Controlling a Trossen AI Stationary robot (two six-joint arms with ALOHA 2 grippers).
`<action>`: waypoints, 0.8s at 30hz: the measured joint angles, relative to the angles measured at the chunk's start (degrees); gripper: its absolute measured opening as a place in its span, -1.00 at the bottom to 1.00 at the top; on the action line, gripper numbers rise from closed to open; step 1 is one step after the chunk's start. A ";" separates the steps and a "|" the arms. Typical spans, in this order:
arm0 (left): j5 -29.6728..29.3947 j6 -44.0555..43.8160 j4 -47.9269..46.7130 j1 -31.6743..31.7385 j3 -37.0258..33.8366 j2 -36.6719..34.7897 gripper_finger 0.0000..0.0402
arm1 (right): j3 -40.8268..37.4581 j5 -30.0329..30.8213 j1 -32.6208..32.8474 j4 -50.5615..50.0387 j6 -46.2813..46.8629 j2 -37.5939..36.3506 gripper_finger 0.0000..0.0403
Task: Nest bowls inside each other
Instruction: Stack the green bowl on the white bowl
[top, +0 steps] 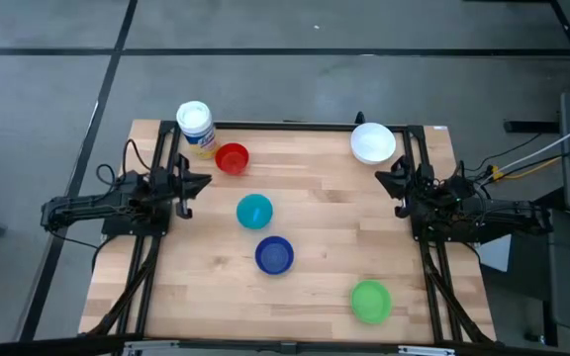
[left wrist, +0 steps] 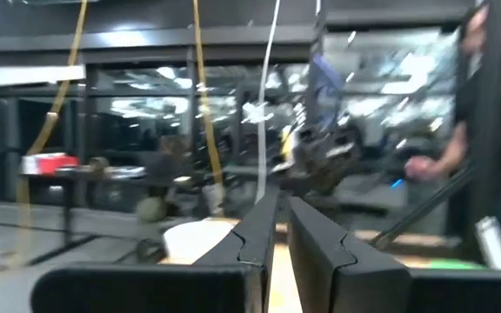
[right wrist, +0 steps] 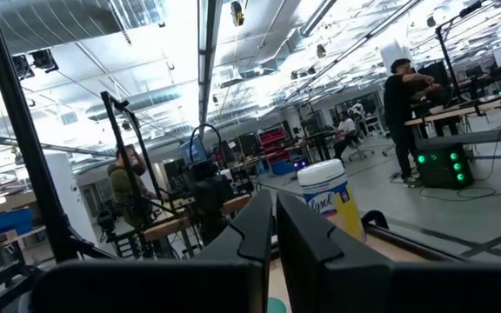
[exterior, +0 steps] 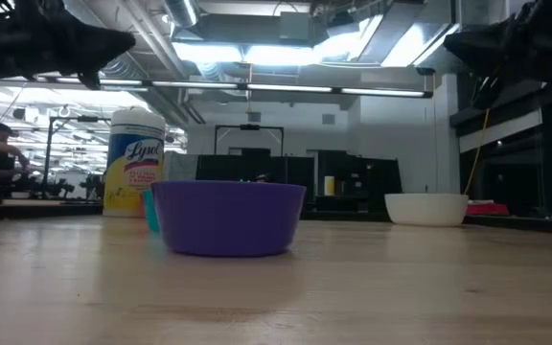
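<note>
Five bowls rest upright on their bases on the wooden table (top: 315,218). The red bowl (top: 232,158) is at the far left and the white bowl (top: 372,142) at the far right. The teal bowl (top: 254,211) and the dark blue bowl (top: 274,255) sit mid-table, and the green bowl (top: 371,301) is at the near right. The low view shows the dark blue bowl (exterior: 228,217) in front and the white bowl (exterior: 426,208) behind. My left gripper (top: 206,181) is shut at the table's left edge, raised. My right gripper (top: 380,176) is shut at the right edge, raised, near the white bowl. Both are empty.
A white-lidded jar with a yellow label (top: 195,127) stands at the far left, beside the red bowl. Black frame rails run along the table's left and right sides. The wood between the bowls lies bare. People stand in the room beyond the table.
</note>
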 joint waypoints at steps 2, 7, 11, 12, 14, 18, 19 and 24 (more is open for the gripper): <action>1.84 -3.74 1.55 0.00 0.00 0.00 -0.84 | 0.00 0.00 0.02 0.00 1.27 0.00 -0.89; 0.38 -11.96 4.26 -0.02 0.00 0.02 -0.84 | -0.11 -0.04 0.04 1.82 5.47 0.02 -0.89; -4.13 -19.13 9.28 -0.02 0.00 -0.02 -0.84 | -0.11 5.90 -0.02 5.11 5.36 0.02 -0.89; -5.34 -20.58 10.63 -0.02 0.00 0.00 -0.84 | -0.09 8.82 -0.02 5.45 5.43 0.02 -0.89; -6.16 -22.68 13.60 0.00 0.00 0.00 -0.84 | -0.10 13.71 -0.02 5.11 6.17 0.02 -0.89; -5.61 -21.99 15.28 0.00 0.00 -0.02 -0.85 | -0.11 16.25 -0.02 5.00 6.91 0.28 -0.89; -5.64 -21.99 15.34 0.00 0.00 -0.02 -0.85 | -0.11 15.91 -0.02 4.96 7.01 0.28 -0.89; -8.26 -24.15 15.90 0.02 0.00 -0.17 -0.85 | -0.11 14.77 -0.02 4.96 9.49 0.28 -0.89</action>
